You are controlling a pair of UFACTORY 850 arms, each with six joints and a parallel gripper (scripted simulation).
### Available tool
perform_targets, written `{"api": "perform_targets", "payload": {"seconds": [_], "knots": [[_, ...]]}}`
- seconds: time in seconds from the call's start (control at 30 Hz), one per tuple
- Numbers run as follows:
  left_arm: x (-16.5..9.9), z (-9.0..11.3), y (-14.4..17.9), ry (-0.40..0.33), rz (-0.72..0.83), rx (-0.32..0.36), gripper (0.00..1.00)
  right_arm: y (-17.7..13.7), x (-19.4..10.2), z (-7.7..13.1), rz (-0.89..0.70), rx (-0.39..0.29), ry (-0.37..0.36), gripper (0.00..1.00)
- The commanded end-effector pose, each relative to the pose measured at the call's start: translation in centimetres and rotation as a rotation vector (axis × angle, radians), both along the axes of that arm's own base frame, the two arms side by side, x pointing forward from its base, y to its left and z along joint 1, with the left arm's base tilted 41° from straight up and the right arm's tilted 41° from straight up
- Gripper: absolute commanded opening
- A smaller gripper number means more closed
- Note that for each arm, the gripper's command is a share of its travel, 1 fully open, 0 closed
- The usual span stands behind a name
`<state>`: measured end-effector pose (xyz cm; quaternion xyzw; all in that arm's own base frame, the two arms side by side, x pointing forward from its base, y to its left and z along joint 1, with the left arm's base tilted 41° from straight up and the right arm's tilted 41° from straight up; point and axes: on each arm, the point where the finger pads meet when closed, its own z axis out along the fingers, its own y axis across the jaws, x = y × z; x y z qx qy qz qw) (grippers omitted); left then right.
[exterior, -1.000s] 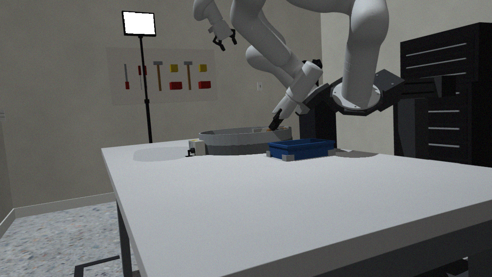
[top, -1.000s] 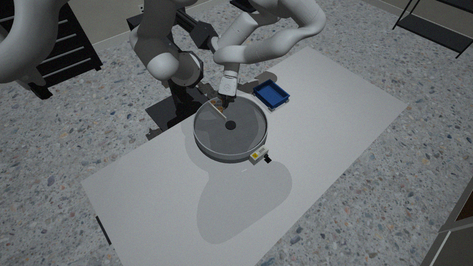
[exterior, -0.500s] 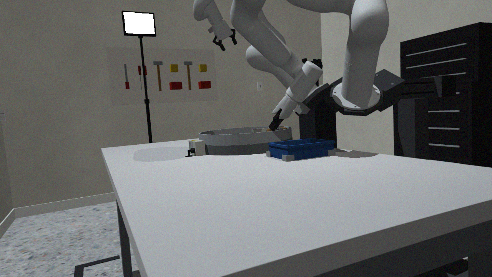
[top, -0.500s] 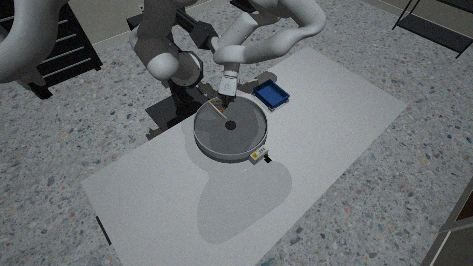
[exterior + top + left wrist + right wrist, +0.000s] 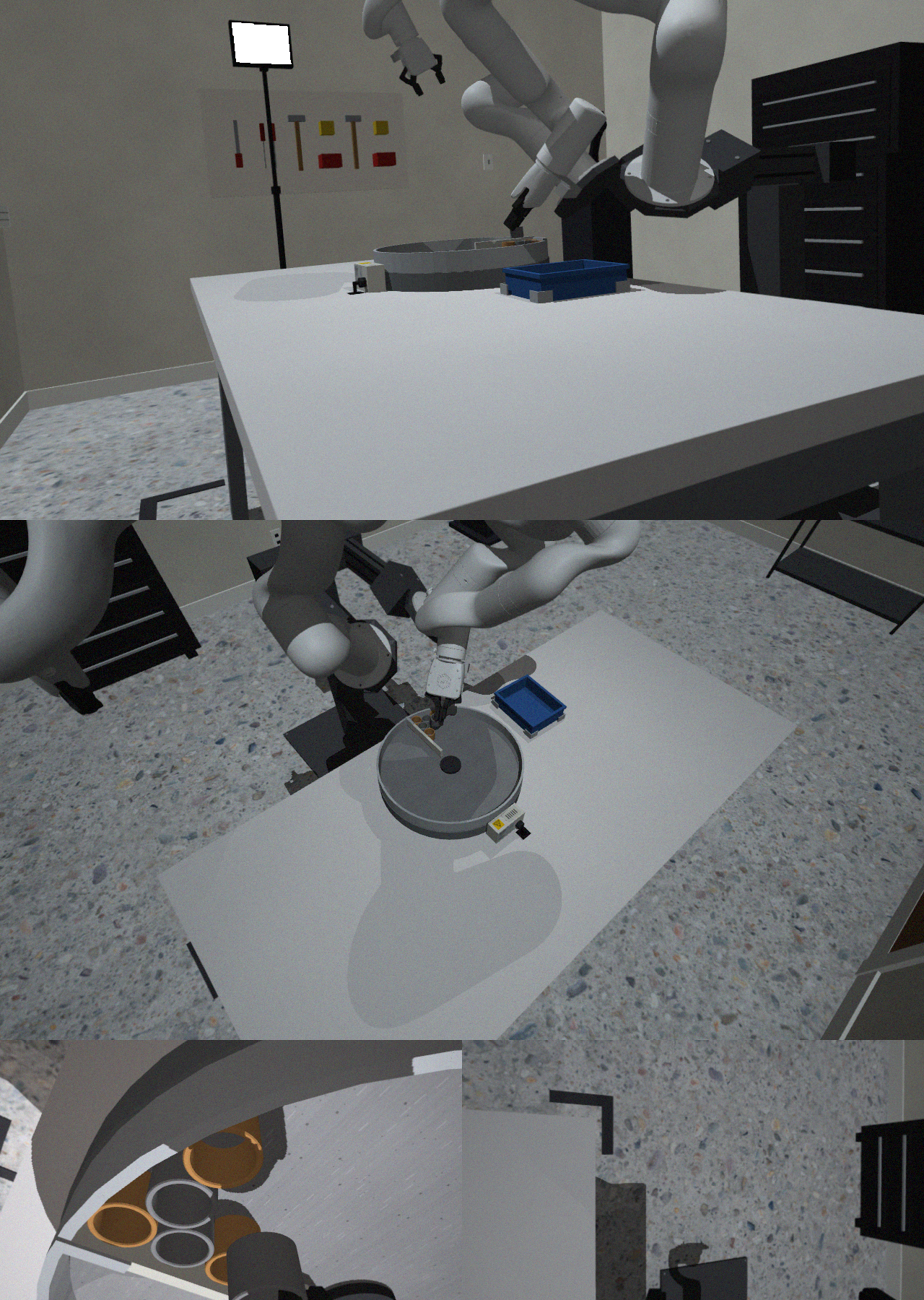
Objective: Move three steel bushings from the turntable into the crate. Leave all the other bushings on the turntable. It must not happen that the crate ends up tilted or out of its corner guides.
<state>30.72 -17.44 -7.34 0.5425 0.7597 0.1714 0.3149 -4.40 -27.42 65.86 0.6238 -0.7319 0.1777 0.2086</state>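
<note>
top: turntable (image 5: 413, 791) (image 5: 445, 263) (image 5: 343, 1062) mid-frame, round, dull grey, w/ a pale straight divider (image 5: 424, 737) (image 5: 487, 245) (image 5: 173, 1278) prob. meant to pen the parts. blue crate (image 5: 529, 705) (image 5: 574, 285), boxy, upper right of it, level in grey corner guides, which stop it sliding; no bushings seen inside. l. gripper (image 5: 439, 717) (image 5: 515, 217) (image 5: 292, 1293) over the penned parts; its load too small to make out here. exterior: l. fingers angled down, pinched on a steel bushing (image 5: 516, 232) (image 5: 265, 1260), held clear of the far rim, prob. for the trip over the wall. r. gripper (image 5: 80, 700) (image 5: 429, 84) (image 5: 764, 1294) upper left of centre, spread, nothing in it, prob. parked out of the way. l. wrist: held bushing at bottom, matte dark tube, gripped by its wall; two more steel tubes left of centre, among smooth orange-brown ones that must stay. r. wrist: fingers well apart at bottom edge, speckled floor beyond.

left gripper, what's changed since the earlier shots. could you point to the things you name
The left gripper (image 5: 439, 723) (image 5: 511, 224) (image 5: 307, 1290) has risen, lifting a steel bushing (image 5: 516, 232) (image 5: 263, 1264) up off the turntable (image 5: 452, 826) (image 5: 452, 262) (image 5: 90, 1116). Exactly when it gripped isn't clear. The right gripper (image 5: 80, 700) (image 5: 429, 86) (image 5: 764, 1293) and crate (image 5: 548, 720) (image 5: 572, 284) stayed put.
</note>
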Motion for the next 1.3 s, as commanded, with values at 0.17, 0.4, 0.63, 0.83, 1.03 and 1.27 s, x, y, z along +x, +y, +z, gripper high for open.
{"api": "perform_targets", "payload": {"seconds": [0.17, 0.4, 0.63, 0.83, 1.03, 1.27], "knots": [[-0.8, 1.9, -1.4, -0.001, 0.001, 0.002, 0.0, 0.0, 0.0, 0.1, 0.0, -0.002, 0.0, 1.0], [-0.9, 2.0, -1.4, -0.001, 0.001, 0.002, 0.0, 0.0, 0.0, 0.1, 0.0, -0.002, 0.0, 1.0], [-0.9, 2.0, -1.4, -0.001, 0.001, 0.002, 0.0, 0.0, 0.0, 0.1, 0.0, -0.002, 0.0, 1.0], [-0.8, 2.2, -1.1, -0.001, 0.001, 0.002, 0.0, 0.0, 0.0, 0.1, 0.0, -0.002, 0.0, 1.0], [-0.5, 3.5, 0.5, -0.001, 0.001, 0.002, 0.0, 0.0, 0.0, 0.1, 0.0, -0.002, 0.0, 1.0], [0.0, 5.4, 2.9, -0.001, 0.002, 0.002, 0.0, 0.0, 0.0, 0.1, 0.0, -0.002, 0.0, 1.0]]}}
